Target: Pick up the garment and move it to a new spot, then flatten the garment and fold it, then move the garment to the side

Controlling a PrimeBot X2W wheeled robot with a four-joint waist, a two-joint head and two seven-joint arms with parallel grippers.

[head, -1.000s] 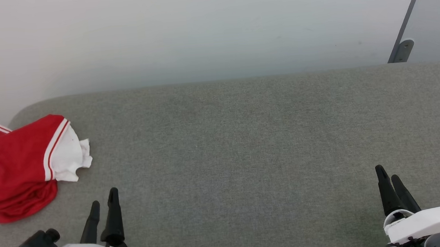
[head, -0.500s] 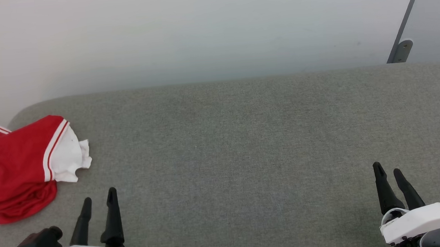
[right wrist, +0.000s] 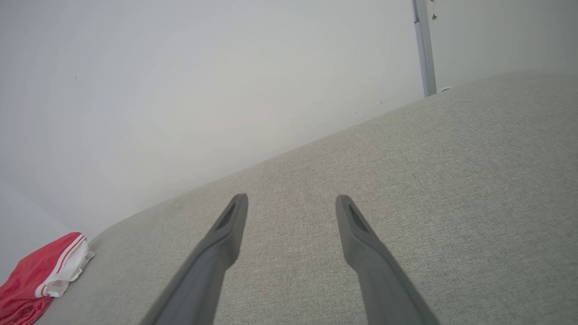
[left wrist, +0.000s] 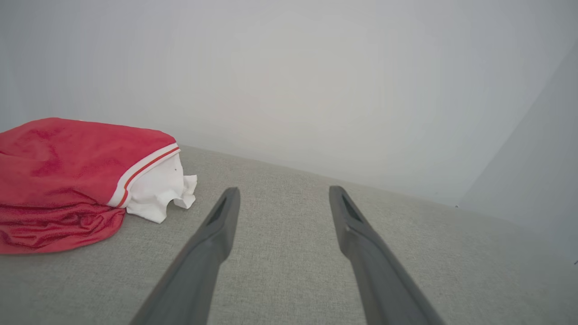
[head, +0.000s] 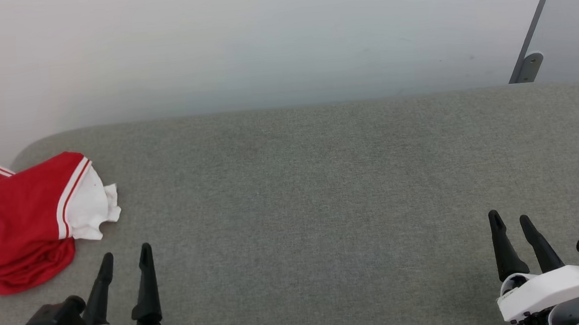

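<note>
The garment [head: 20, 220], a red shirt with a white sleeve and red-and-white striped trim, lies crumpled at the far left of the grey fabric surface [head: 311, 181]. It also lies at the left in the left wrist view [left wrist: 67, 180] and small at the bottom left in the right wrist view [right wrist: 40, 275]. My left gripper [head: 125, 255] stands open at the lower left, just right of and nearer than the garment, holding nothing. My right gripper [head: 511, 217] stands open at the lower right, far from the garment, with nothing between its fingers.
A pale wall [head: 259, 41] runs behind the grey surface's back edge. A grey metal bracket [head: 532, 60] leans at the back right. The surface's rounded corner lies just behind the garment at the left.
Both grippers have turned a little. The garment has not moved.
</note>
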